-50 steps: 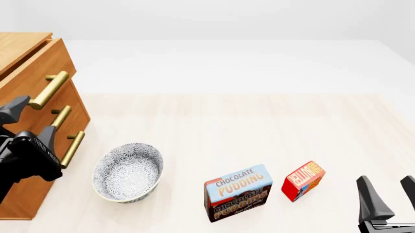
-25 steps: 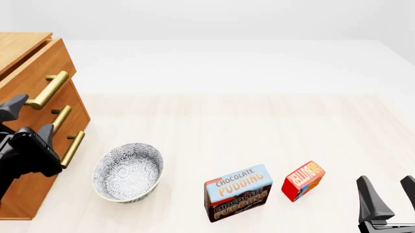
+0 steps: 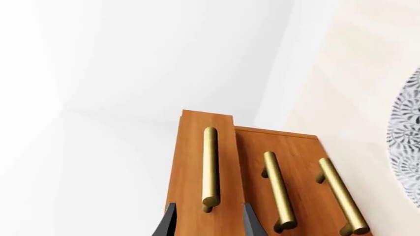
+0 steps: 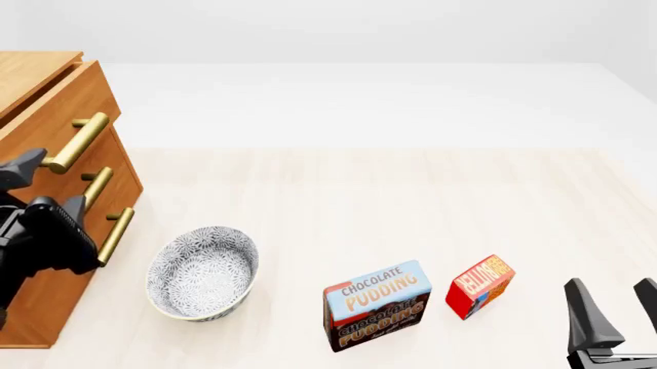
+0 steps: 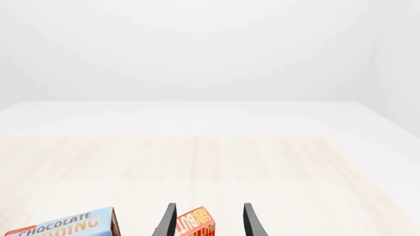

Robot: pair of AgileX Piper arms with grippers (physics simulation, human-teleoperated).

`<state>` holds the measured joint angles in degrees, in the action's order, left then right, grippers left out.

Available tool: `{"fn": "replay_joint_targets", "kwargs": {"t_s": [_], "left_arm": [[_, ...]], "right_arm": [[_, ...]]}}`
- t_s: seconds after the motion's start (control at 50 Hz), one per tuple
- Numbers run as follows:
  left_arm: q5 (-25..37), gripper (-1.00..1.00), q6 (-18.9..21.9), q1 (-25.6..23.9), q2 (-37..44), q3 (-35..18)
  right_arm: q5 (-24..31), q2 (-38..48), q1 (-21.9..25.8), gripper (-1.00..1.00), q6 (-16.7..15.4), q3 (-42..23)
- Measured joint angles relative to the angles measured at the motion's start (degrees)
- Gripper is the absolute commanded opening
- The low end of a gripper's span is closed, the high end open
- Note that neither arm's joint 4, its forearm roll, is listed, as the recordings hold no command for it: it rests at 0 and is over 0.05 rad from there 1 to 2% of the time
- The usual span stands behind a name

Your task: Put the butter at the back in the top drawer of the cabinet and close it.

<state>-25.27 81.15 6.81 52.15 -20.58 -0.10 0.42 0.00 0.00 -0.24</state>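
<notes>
Left gripper [image 3: 206,221] jaws apart, straddling top drawer [image 4: 57,108] handle [image 3: 210,167]; off-centre closing risks slip. Right gripper [image 5: 206,221] spread, idle beside butter [image 4: 479,286].

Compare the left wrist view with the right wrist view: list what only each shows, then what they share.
Only the left wrist view: the cabinet, its top drawer, three brass handles, and the patterned bowl's edge. Only the right wrist view: the butter between the right claw fingers, and the pudding box. Both: light table, white background, each claw's own open dark fingertips, like the left claw.
</notes>
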Motion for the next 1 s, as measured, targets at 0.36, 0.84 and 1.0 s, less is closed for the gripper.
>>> {"fn": "replay_joint_targets", "kwargs": {"t_s": [0.36, 0.84, 1.0], "left_arm": [[-1.5, 1.00, 0.0, 0.7, 2.0, -0.4], [-4.0, 1.00, 0.0, 1.4, 5.5, -1.0], [-4.4, 1.00, 0.1, 1.7, 6.4, -1.3]], "right_arm": [[0.0, 0.0, 0.0, 1.00, 0.0, 0.0], [0.0, 0.0, 0.0, 1.00, 0.0, 0.0], [0.0, 0.0, 0.0, 1.00, 0.0, 0.0]]}}
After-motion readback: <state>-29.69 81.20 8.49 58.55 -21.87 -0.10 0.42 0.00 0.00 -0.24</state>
